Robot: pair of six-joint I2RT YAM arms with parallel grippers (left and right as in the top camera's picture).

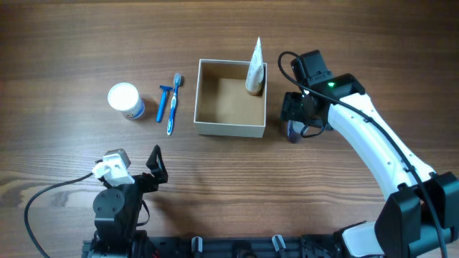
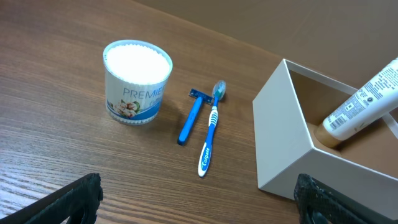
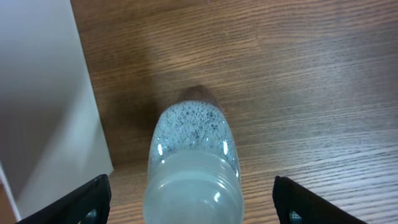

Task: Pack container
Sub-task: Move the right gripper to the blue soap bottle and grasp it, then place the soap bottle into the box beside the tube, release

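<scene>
The container (image 1: pixel 229 130) is a square white box with a tan inside, at the table's middle. A white toothpaste tube (image 1: pixel 254 68) leans in its far right corner. My right gripper (image 1: pixel 297 120) is open just right of the box. Its fingers (image 3: pixel 193 199) stand wide on either side of a small clear bottle of frothy liquid (image 3: pixel 194 146) that stands on the table, and they do not touch it. The box wall (image 3: pixel 43 93) is at the left there. My left gripper (image 1: pixel 154 168) is open and empty near the front edge.
Left of the box lie a blue toothbrush (image 1: pixel 173 106), a blue razor (image 1: pixel 163 102) and a round white-lidded jar (image 1: pixel 125 100). The left wrist view shows the jar (image 2: pixel 137 81), razor (image 2: pixel 191 115), toothbrush (image 2: pixel 210 134), box wall (image 2: pixel 280 137) and tube (image 2: pixel 364 102).
</scene>
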